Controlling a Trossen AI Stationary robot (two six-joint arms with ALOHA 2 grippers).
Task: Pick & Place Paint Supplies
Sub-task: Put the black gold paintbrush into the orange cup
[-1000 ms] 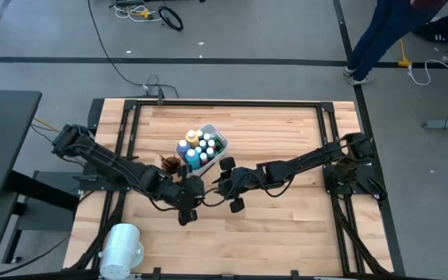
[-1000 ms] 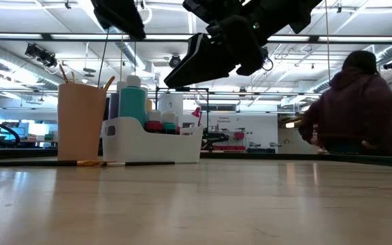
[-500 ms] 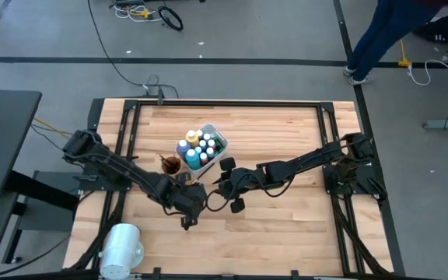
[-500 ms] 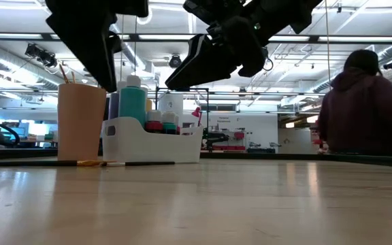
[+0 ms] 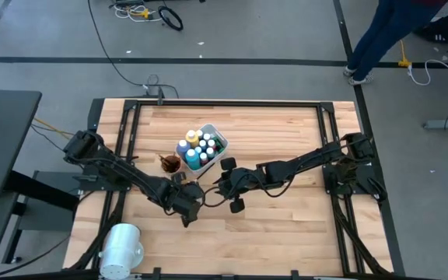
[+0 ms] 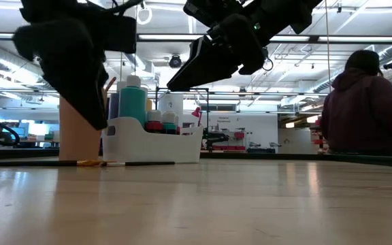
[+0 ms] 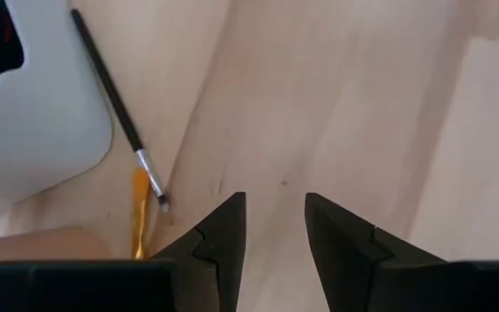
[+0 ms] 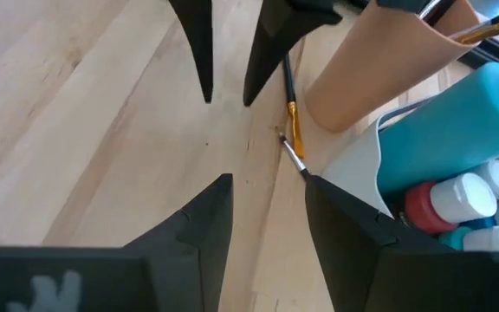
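Note:
Two thin brushes lie flat on the table beside the white tub [image 7: 42, 121]: both black-handled, one [image 7: 111, 95] with an orange tip [image 7: 139, 221]; they also show in the right wrist view [image 8: 291, 130]. Small white-capped paint bottles [image 5: 199, 146] stand in the tub, among them a teal one [image 8: 466, 130] and a red one [image 8: 423, 208]. My left gripper [image 7: 274, 217] is open above bare wood just beside the brushes, fingers pointing down; it also shows in the high view [image 5: 185, 206]. My right gripper [image 8: 267, 217] is open and empty, hovering close by [image 5: 224, 185].
A tan cup [image 6: 80, 122] holding more brushes [image 8: 457, 26] stands next to the tub [image 6: 152, 139]. A large white cylinder [image 5: 121, 247] lies at the near left corner. A person [image 6: 363, 102] is beyond the table's far side. Bare wood lies to the right and near side.
My left gripper has come down toward the table by the cup and brushes, staying open. My right gripper has kept still.

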